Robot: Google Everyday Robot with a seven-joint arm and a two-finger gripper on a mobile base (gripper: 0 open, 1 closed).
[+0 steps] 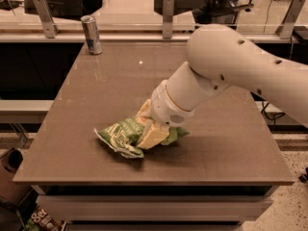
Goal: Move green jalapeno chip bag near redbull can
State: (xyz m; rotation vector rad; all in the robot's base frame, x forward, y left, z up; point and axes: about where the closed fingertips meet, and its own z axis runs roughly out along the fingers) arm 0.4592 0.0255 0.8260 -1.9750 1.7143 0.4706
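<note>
- One arm (231, 66) only, reaching in from 3 o'clock; gripper (150, 129) sits low on the table (216, 148), front-centre.
- Gripper is clamped on the bag (120, 134): one cream finger (153, 137) lies over the foil, which is bunched around it.
- Bag lies on the table under the gripper, long axis roughly 9-to-3, most of it sticking out toward 9.
- Can (91, 34) stands upright at the far-left corner, about 11 o'clock from the bag, well apart.
- Judgement: the carry must run toward 11 o'clock and stop short of the can; a tip-over is the risk.
- No containers in play.
</note>
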